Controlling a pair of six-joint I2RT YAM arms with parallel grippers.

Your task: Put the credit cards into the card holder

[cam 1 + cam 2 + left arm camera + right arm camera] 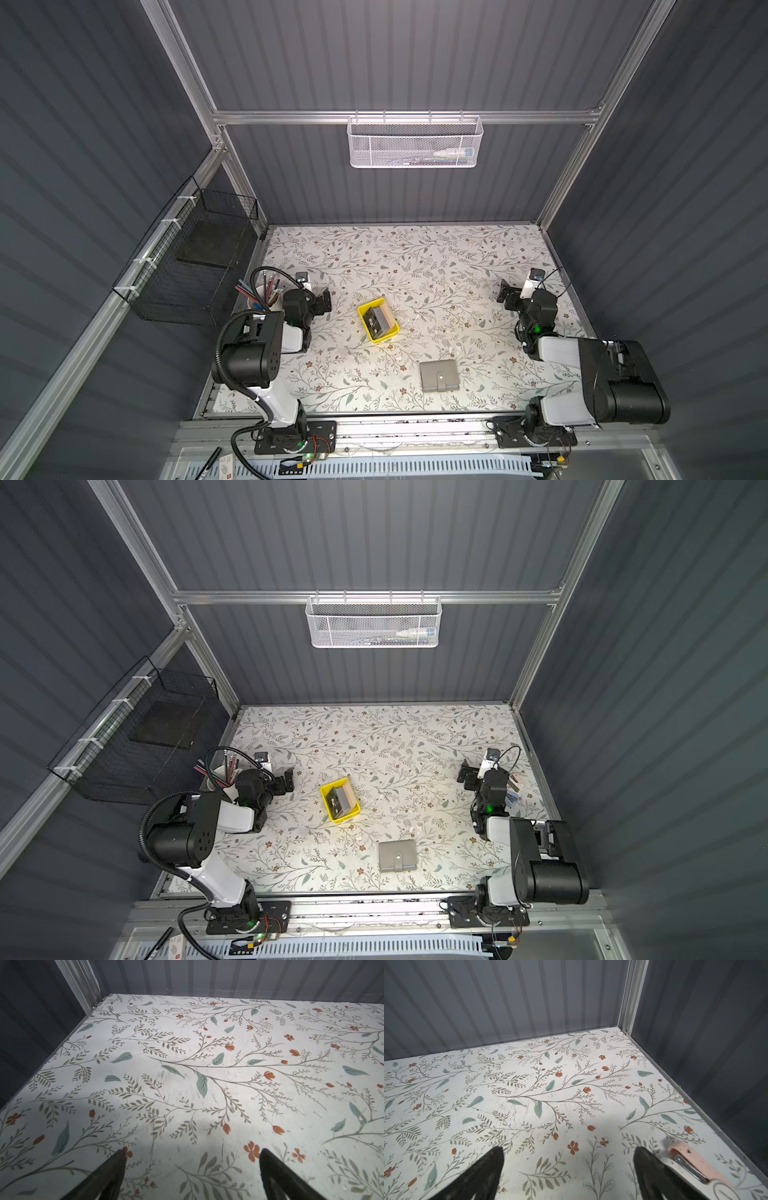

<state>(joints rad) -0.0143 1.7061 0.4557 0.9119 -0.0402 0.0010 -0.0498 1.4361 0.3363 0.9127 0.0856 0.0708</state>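
Both arms [249,357] are folded; left gripper [192,1150] and right gripper [569,1148] stand wide apart, floral table [187,1084] below, grey walls [508,1001] ahead.

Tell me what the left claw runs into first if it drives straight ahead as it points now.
No object lies ahead of the left claw: likely the bare floral table first, since it seems tilted down, else the grey back wall.
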